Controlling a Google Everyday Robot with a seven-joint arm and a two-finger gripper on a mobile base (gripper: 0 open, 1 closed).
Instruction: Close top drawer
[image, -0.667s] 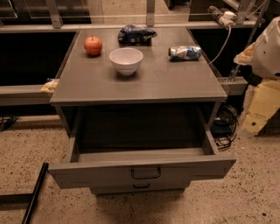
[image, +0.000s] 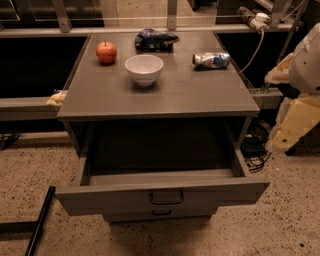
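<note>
The top drawer (image: 115, 198) of the grey cabinet is pulled far out toward me, and its inside (image: 160, 150) looks dark and empty. Its flat front panel carries a black wire handle (image: 166, 198) at the centre. A shorter drawer (image: 161, 215) with a small handle sits below it, pushed in. My gripper (image: 292, 125), cream and white, hangs at the right edge of the view, beside the cabinet's right side and above the floor. It is apart from the drawer and touches nothing.
On the cabinet top (image: 200, 95) stand a red apple (image: 106, 52), a white bowl (image: 144, 69), a crushed can (image: 211, 60) and a dark snack bag (image: 155, 39). Cables (image: 257, 147) lie on the floor at the right. A black bar (image: 40, 220) lies at the lower left.
</note>
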